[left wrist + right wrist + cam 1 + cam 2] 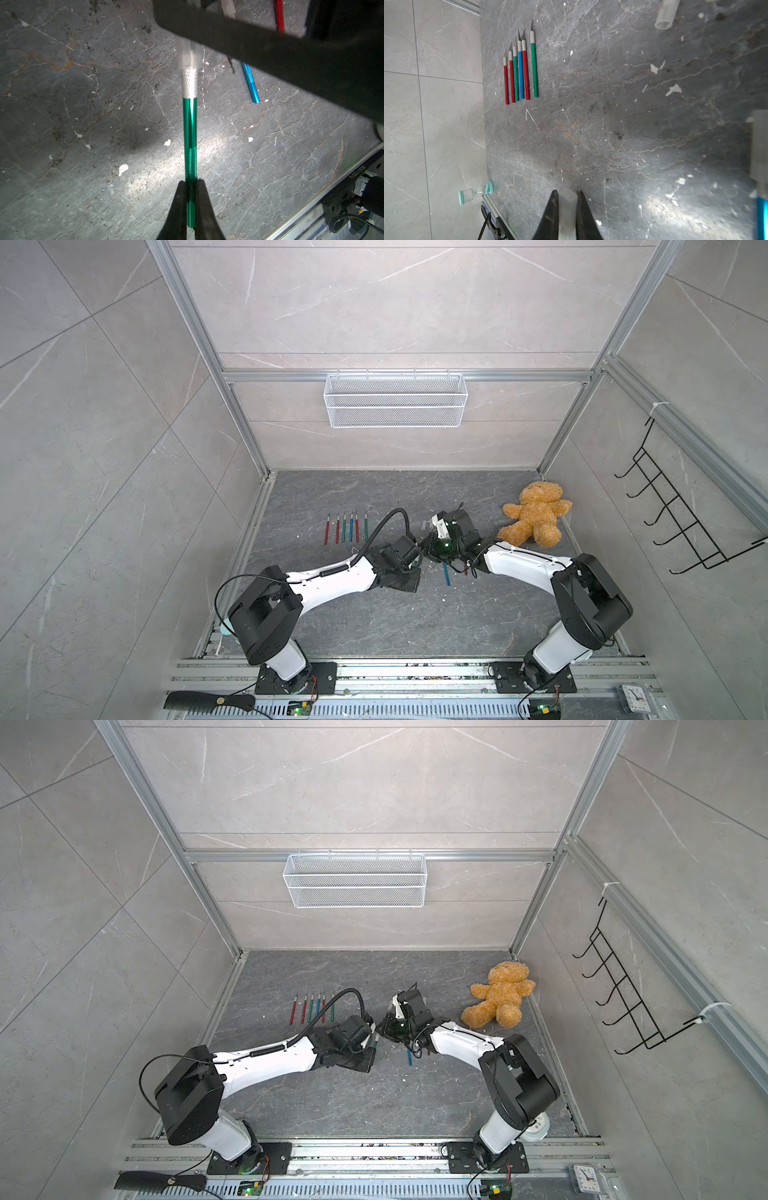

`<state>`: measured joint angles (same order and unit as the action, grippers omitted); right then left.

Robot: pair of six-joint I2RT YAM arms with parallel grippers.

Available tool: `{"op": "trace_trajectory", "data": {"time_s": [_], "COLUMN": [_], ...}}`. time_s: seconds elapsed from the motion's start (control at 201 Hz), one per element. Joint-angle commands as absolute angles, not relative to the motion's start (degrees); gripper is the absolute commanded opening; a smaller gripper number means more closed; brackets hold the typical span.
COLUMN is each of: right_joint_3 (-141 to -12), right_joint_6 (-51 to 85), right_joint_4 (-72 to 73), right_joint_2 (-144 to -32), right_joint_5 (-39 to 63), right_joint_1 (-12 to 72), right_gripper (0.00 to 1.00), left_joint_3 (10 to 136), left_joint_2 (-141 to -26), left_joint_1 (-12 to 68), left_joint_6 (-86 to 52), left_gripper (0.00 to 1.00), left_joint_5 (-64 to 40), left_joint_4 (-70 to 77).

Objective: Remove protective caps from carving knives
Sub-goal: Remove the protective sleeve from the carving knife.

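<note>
Where the two arms meet, just beyond the middle of the dark stone tabletop (374, 626), the near half between their bases is open room. It is bounded in front by the aluminium rail (415, 672) and on the left by a side rail (253, 539). Six uncapped carving knives (520, 68) lie in a tight row towards the far left, well apart from the grippers. A teddy bear (534, 514) fills the far right corner.

A blue knife (250, 83) and a red knife (279, 14) lie on the stone just beside the meeting point. A loose cap (665, 14) lies a little farther back.

Both arms reach forward and inward, with forearms low and wrists turned towards each other. The left gripper (190, 182) is clamped on the lower handle of a green knife (190, 124). The right gripper (566, 194) pinches the translucent cap (189, 54), which sits at that knife's tip end, against its grey collar.
</note>
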<state>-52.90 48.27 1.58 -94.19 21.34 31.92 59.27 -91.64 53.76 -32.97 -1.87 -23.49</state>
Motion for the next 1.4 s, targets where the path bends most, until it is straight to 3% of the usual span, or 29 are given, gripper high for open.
{"op": "trace_trajectory", "data": {"time_s": [0.0,0.788,1.047,1.396], "right_joint_3": [-54.23,-61.96,-64.92,-59.29], "right_joint_6": [47.21,44.59,40.68,37.57], "right_joint_4": [0.43,-2.81,-8.06,-8.37], "right_joint_2": [-93.78,-95.54,-91.90,-86.20], "right_joint_5": [18.46,12.52,8.76,11.85], "right_joint_1": [32.16,30.97,28.79,28.90], "right_gripper": [0.00,0.00,0.00,0.00], "left_joint_3": [58.78,57.80,58.20,63.72], "left_joint_2": [-89.58,-88.42,-86.16,-88.30], "left_joint_1": [54.01,54.21,53.91,45.73], "left_joint_6": [-33.44,-34.32,-33.90,-33.21], "left_gripper": [0.00,0.00,0.00,0.00], "left_joint_5": [-3.06,-3.85,2.67,8.16], "left_joint_4": [-22.17,-21.96,-24.92,-29.81]}}
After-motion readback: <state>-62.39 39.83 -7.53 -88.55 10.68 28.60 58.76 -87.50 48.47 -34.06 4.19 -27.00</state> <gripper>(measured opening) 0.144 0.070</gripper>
